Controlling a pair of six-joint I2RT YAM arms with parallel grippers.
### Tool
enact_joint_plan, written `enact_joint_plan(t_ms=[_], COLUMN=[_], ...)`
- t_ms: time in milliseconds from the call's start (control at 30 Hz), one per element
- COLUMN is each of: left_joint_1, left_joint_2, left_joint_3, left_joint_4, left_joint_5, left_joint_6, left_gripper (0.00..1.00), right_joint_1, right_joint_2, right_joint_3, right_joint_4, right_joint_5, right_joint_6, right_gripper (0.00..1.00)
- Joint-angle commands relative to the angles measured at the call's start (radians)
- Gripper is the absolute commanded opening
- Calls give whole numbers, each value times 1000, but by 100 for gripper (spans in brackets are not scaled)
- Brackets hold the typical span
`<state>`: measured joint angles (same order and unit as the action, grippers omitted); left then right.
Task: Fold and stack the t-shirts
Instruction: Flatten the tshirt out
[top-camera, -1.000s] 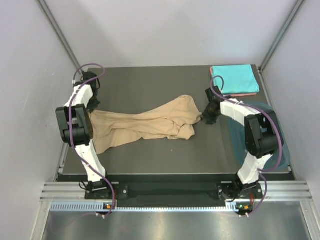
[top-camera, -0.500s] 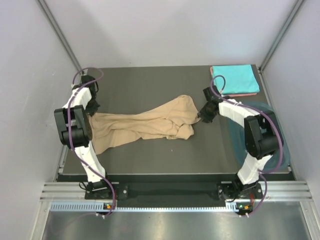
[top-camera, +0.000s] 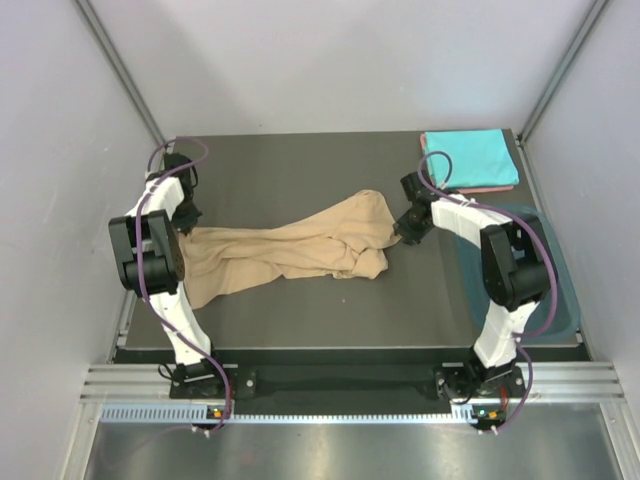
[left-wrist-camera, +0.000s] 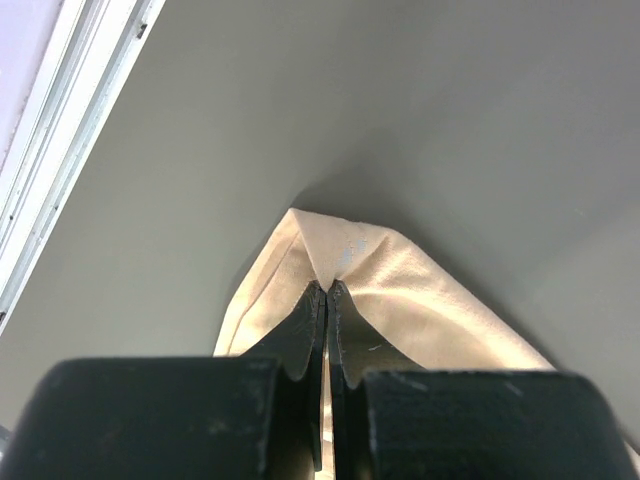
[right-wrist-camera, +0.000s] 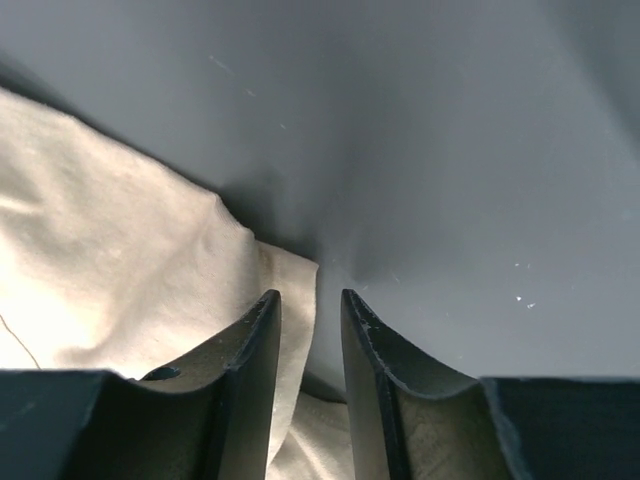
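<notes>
While the left gripper (left-wrist-camera: 327, 286) clamps the tan t-shirt (top-camera: 290, 250), the right gripper (right-wrist-camera: 309, 297) gapes at its edge, turquoise t-shirt (top-camera: 468, 157) beyond

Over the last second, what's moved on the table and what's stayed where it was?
The right gripper slid left and slightly away from the bases, up to the right edge of the tan t-shirt. Its jaws stand apart, gripping nothing. The left gripper stayed shut on the shirt's left corner and barely shifted. The shirt's outline and the folded turquoise t-shirt on the pink t-shirt are unchanged.
</notes>
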<state>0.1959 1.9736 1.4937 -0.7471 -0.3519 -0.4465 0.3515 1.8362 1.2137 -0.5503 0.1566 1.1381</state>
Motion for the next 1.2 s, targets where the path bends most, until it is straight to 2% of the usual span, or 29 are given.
enact_joint_plan(t_ms=[0, 300, 567, 633, 667, 767, 1000, 1167], left_joint_1=[7, 7, 7, 7, 5, 0, -58, -127], left_joint_2=[-39, -36, -39, -39, -42, -47, -61, -42], left_joint_3=[-7, -7, -16, -21, -21, -29, -29, 16], left_joint_4=[35, 41, 49, 49, 52, 54, 57, 69], left_joint_5=[7, 19, 50, 60, 68, 93, 264, 378], left_joint_6=[-6, -11, -9, -12, -14, -12, -15, 11], left_gripper=[0, 0, 0, 0, 0, 0, 0, 0], right_joint_1=[14, 15, 18, 18, 18, 11, -17, -40], right_joint_2=[-6, 12, 54, 51, 46, 22, -277, -451], right_joint_3=[10, -5, 20, 17, 12, 26, 20, -89], right_joint_4=[6, 75, 18, 18, 21, -2, -106, -140], right_joint_5=[43, 21, 26, 44, 49, 84, 276, 313], right_joint_6=[37, 55, 75, 78, 75, 43, -164, -251], right_gripper=[31, 29, 31, 24, 2, 0, 0, 0])
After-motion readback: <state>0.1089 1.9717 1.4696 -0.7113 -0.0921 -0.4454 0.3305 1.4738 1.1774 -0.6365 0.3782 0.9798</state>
